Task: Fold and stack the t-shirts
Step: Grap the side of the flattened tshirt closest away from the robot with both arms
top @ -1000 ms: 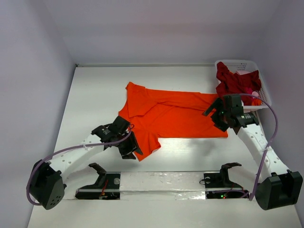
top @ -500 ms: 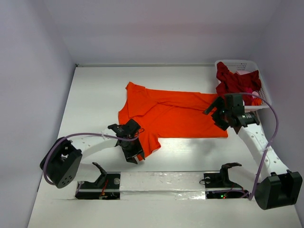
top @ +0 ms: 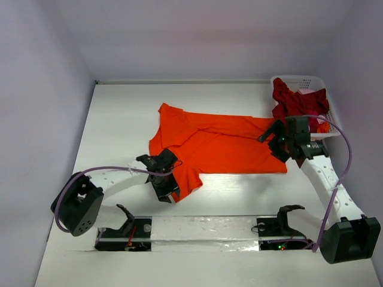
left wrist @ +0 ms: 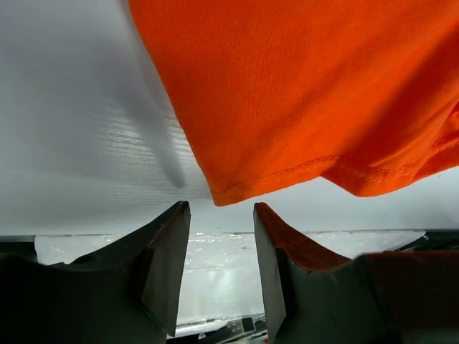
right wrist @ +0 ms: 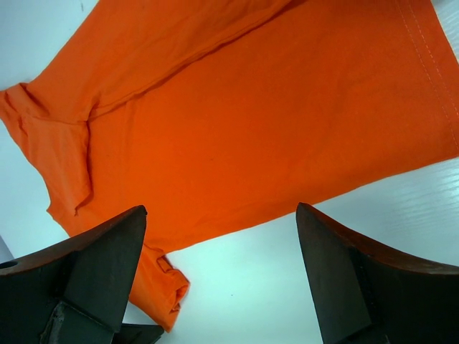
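On the left gripper [left wrist: 220,213] the dark moulded fingers [left wrist: 161,272] stand a narrow way apart with nothing between them, their tips just short of a stitched hem corner of the orange t-shirt [top: 221,143]. The right gripper [right wrist: 221,211] has its fingers spread wide and empty above the shirt's right part. The smooth knit shirt lies spread and creased at the centre of the white table [top: 119,119]. The crimson t-shirt [top: 296,101] is bunched in the white lattice basket [top: 299,79] at upper right.

a lab booth (blank white walls [top: 197,36]), arms [top: 114,179] bolted to the table [top: 119,113].
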{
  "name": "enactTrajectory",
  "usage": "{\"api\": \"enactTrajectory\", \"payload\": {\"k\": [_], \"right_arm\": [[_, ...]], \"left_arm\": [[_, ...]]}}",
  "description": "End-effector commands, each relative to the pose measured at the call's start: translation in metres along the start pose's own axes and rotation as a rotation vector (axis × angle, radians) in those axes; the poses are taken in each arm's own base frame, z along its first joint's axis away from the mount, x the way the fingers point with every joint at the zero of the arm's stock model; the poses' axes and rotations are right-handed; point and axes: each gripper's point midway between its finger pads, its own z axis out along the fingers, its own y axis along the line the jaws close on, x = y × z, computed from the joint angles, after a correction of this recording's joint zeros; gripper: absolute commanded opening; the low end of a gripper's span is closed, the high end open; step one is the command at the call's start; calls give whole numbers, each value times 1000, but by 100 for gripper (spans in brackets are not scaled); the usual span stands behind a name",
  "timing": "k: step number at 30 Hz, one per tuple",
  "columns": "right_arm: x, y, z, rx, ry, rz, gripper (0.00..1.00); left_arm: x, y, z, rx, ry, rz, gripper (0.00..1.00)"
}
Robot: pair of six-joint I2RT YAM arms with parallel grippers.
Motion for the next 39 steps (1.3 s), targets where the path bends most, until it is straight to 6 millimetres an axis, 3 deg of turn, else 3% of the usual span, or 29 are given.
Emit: {"api": "enactTrajectory", "payload": {"k": [1, 8, 17, 39], "right_arm": [[-24, 23, -11, -76, -67, -15, 90], [-27, 18, -12, -67, -79, -19, 90], [-24, 28, -14, -109, -50, -19, 90], [-26, 27, -15, -122, -49, -12, 90]], "left_arm": [[-4, 0, 0, -7, -28, -27, 37], [0, 9, 11, -26, -18, -38, 35], [-3, 8, 24, -49, -18, -33, 36], [-12, 13, 20, -103, -76, -25, 32]]}}
